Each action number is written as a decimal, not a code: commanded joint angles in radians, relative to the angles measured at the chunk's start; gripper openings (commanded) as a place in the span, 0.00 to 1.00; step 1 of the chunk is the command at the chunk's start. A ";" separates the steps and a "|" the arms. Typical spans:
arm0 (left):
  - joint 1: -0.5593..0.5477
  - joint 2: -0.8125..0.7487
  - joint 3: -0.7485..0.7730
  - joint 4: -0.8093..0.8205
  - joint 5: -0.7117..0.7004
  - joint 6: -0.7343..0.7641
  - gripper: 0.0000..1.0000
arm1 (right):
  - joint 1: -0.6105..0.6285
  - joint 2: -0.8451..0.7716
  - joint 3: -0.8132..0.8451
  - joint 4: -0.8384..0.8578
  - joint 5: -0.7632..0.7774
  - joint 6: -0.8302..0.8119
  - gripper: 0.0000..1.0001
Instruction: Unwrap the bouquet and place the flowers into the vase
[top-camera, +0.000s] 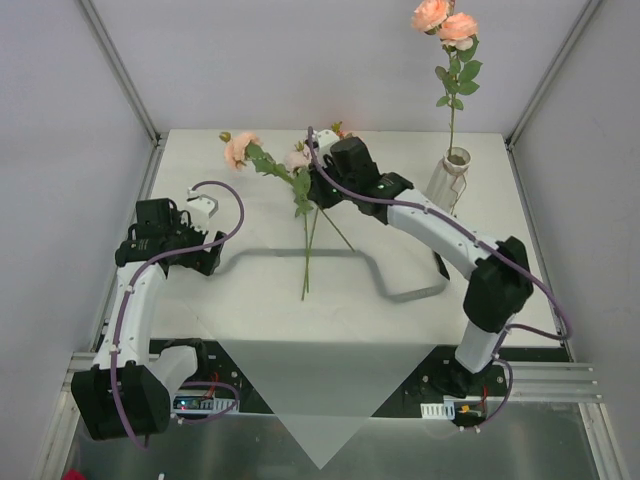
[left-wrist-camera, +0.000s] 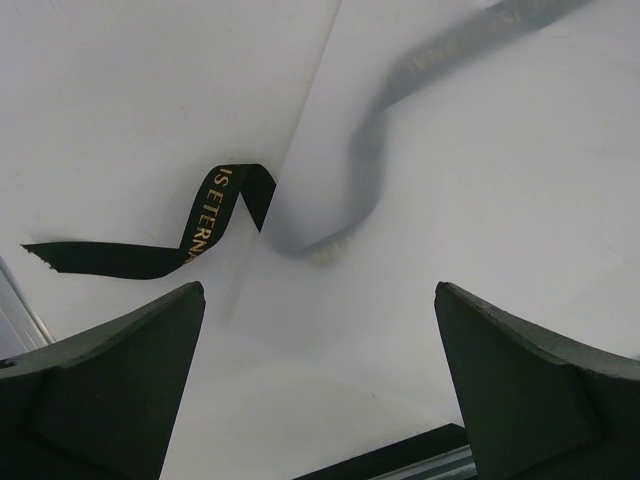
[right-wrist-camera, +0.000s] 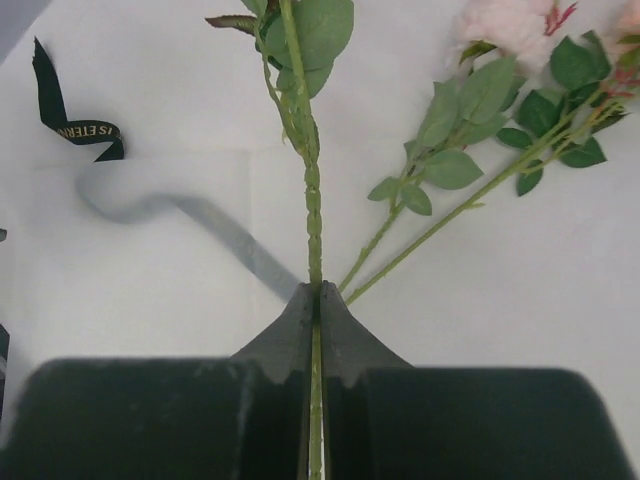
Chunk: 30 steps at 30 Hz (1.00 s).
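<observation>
At left, the left hand (left-wrist-camera: 320, 287) hovers spread above the dark ribbon (left-wrist-camera: 215, 205), holding nothing. At centre the right hand (right-wrist-camera: 316, 292), its arm stretched far and leftward, pinches one rose stem (right-wrist-camera: 313, 190) lifted above the flowers (top-camera: 305, 215) lying on the bench (top-camera: 190, 160). The vase (top-camera: 452, 175), one stem already in, stands upright to its right, nearer this arm.

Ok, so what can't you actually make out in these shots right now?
- Right wrist view: the bloom of the stem held in the right gripper, cut off by the top edge.
- Left wrist view: most of the ribbon lettering, dimmed under the paper or twisted away.
- Top view: the vase base, behind the right arm.
</observation>
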 joint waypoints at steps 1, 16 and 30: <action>-0.007 -0.034 -0.007 0.005 -0.013 0.018 0.99 | 0.003 -0.148 -0.132 0.005 0.107 -0.018 0.01; -0.007 -0.047 -0.008 0.003 -0.005 0.027 0.99 | 0.002 -0.202 -0.470 -0.009 0.144 0.008 0.01; -0.007 -0.070 -0.016 0.003 -0.011 0.031 0.99 | -0.004 0.064 -0.214 -0.149 0.105 -0.118 0.45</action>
